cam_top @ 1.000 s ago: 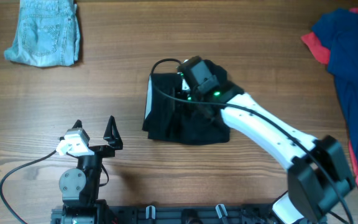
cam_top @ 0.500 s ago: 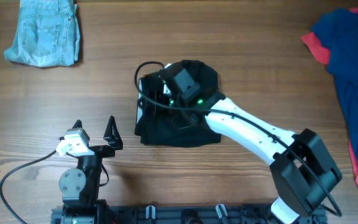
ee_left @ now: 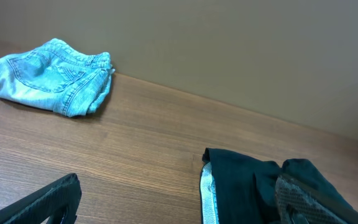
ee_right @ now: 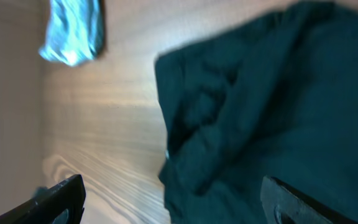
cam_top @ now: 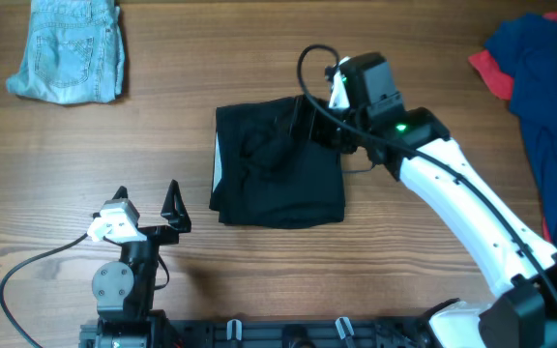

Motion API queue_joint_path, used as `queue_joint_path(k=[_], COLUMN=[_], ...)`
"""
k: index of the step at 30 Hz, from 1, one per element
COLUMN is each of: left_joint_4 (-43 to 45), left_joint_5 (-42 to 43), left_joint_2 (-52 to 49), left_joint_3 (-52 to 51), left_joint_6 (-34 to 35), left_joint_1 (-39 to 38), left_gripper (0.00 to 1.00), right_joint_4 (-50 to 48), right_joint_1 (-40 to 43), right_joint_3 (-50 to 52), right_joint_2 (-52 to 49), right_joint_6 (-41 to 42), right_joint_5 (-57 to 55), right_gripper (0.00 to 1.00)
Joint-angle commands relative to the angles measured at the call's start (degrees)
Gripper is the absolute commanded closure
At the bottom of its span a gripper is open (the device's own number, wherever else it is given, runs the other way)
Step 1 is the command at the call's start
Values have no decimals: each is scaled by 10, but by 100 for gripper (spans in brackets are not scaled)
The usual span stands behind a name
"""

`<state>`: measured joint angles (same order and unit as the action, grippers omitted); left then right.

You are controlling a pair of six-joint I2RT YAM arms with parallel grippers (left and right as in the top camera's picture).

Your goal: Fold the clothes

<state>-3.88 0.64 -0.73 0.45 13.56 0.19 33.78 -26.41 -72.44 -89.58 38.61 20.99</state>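
Overhead: folded black garment [cam_top: 278, 169] lies on wooden table [cam_top: 162, 126], right claw [cam_top: 317, 126] released, over its upper-right edge (left claw [cam_top: 147, 205] spread, well apart); left wrist view: beige wall [ee_left: 229, 50] behind.

White arm [cam_top: 464, 208], black joints [cam_top: 424, 129], looped black cable [cam_top: 302, 64]
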Motion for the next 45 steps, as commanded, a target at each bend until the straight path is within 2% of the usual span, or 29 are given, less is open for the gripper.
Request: queue_joint_path(k=[1, 5, 9, 10, 12, 14, 18, 25, 26, 27, 28, 33, 36, 40, 43, 45], left_joint_4=[-3, -3, -3, -3, -3, -3, -3, -3, -3, -3, -3, -3, -3, -3, -3, -3], left_joint_5=[-5, -5, -5, -5, -5, -5, -5, -5, -5, -5, -5, -5, -5, -5, -5, -5], left_joint_2=[5, 5, 5, 5, 5, 5, 5, 5, 5, 5, 5, 5, 5, 5, 5, 5], left_joint_3=[-1, -1, -1, -1, -1, -1, -1, -1, -1, -1, -1, -1, -1, -1, -1, -1], left_joint_6=[-12, -12, -12, -12, -12, -12, -12, -12, -12, -12, -12, -12, -12, -12, -12, -12], left_joint_1=[4, 4, 4, 4, 4, 4, 4, 4, 4, 4, 4, 4, 4, 4, 4, 4], left_gripper=[0, 0, 0, 0, 0, 0, 0, 0, 0, 0, 0, 0, 0, 0, 0, 0], right_joint_4=[15, -45, -88, -99, -144, -178, -226, -395, -426, -452, -459, -399, -267, -3, 134, 173], right_joint_1=[-24, -67, -85, -85, -85, -85, -92, -131, -131, -129, -129, -95, -57, -47, -81, -123], right_joint_3=[11, 11, 11, 11, 11, 11, 11, 11, 11, 9, 3, -30, -36, -36, -36, -35], right_joint_2=[-52, -145, -187, -189, -189, -189, -197, -259, -259, -259, -259, -219, -127, -32, -28, -46], right_joint_6=[-20, -6, 34, 34, 40, 70, 89, 91, 92, 94, 92, 45, -37, -197, -251, -270], right_joint_5=[5, 58, 61, 60, 59, 59, 53, 45, 65, 84, 102, 195, 177, 3, -85, -126], right_gripper=[8, 9, 11, 15, 32, 60, 94, 96, 94, 50, 1, 1, 0, 1, 1, 2])
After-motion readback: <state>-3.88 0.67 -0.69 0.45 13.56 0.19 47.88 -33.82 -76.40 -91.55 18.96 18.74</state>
